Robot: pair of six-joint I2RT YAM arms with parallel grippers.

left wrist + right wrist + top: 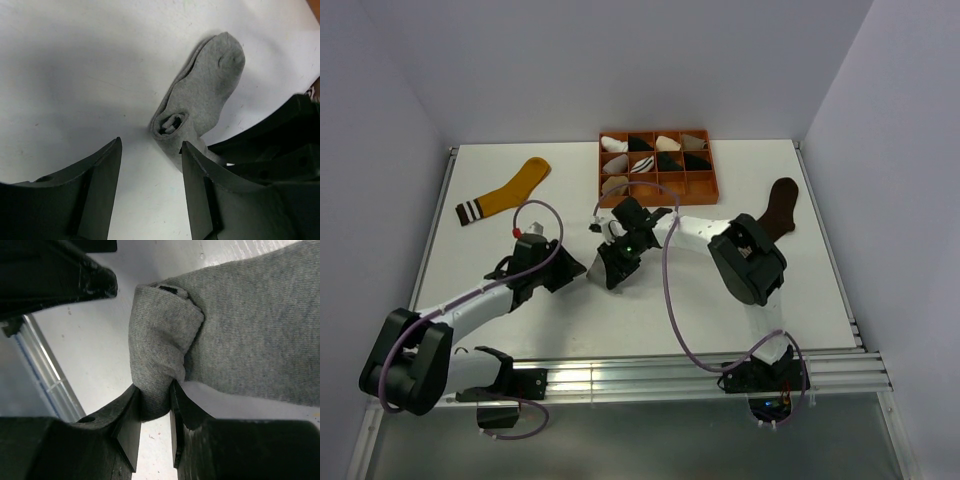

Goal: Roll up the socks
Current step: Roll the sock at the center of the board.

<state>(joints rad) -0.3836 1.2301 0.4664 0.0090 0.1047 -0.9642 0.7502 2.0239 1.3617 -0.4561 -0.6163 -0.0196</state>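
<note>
grey sock [205,95] is found near the middle of the white worktop [470,250]. it lies flat, with its rounded end pointing away from the left tool [150,150] and its other end turned in on itself into a short, loose roll. that roll is pinched between the 2 fingers of the right tool [155,390], which is closed on the fabric, and the fold bulges above the fingertips. the left tool is held open just short of the roll, with nothing between its fingers.

the knit is seen to be soft, fine-ribbed and matte, so it is judged light, limp and not fragile. it can be expected to sag, stretch and spring open if released, and to drag rather than slide on the worktop. the best hold is judged to be across the thick rolled end, with the flat part pressed down or tucked by the other tool.

the mustard-yellow sock [510,190], with a dark-and-white striped cuff, is laid out flat at the far left, and the dark brown sock [780,208] at the far right. both are unrolled and well apart from the tools. between them, toward the far edge, an orange tray [600,160] of 12 compartments is set, some of them filled with small white, black and beige bundles [667,143].
</note>
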